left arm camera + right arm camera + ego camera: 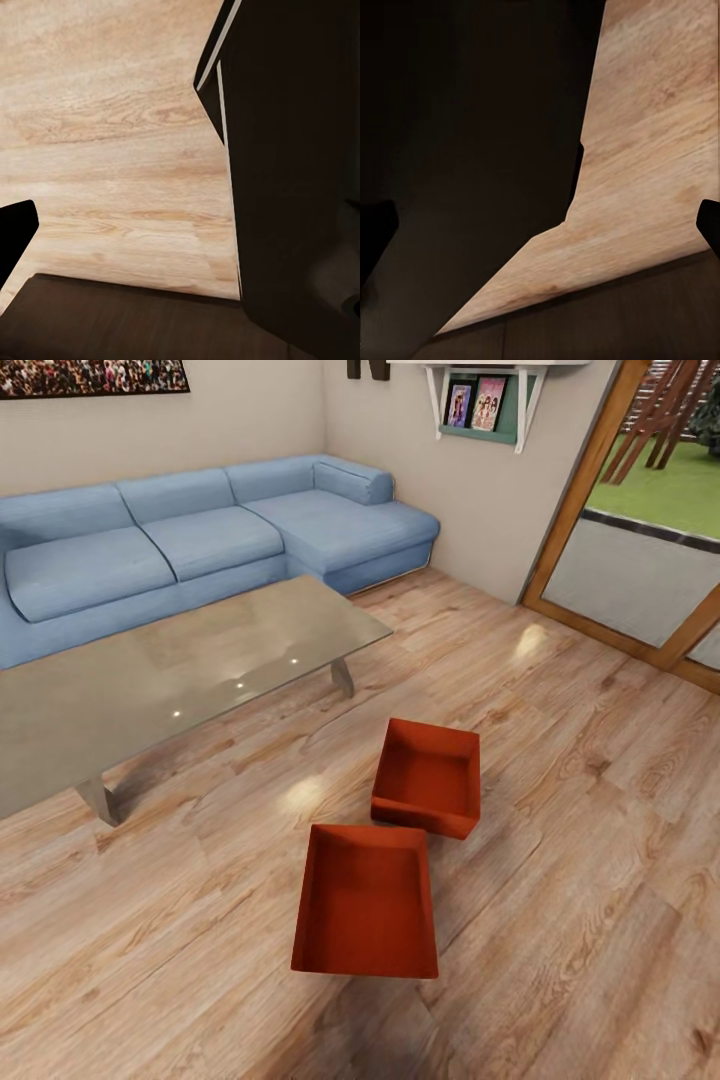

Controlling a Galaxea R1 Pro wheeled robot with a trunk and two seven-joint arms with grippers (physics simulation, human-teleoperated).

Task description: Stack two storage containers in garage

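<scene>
Glossy light wood-plank flooring (pixel 600 780) under two red-orange storage containers (pixel 366 900) (pixel 428 776), coffee table (pixel 150 680), blue sofa (pixel 200 545).

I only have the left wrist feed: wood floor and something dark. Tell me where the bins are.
Observer: The head view shows both on the wood floor ahead, the near bin and the far bin just behind it, slightly right.
Operator: Report what's inside them.
Observer: Nothing; both stand upright and empty.
Operator: Name the nearest obstacle.
Observer: A glass table stands to the left of the bins, apart from them.
</scene>
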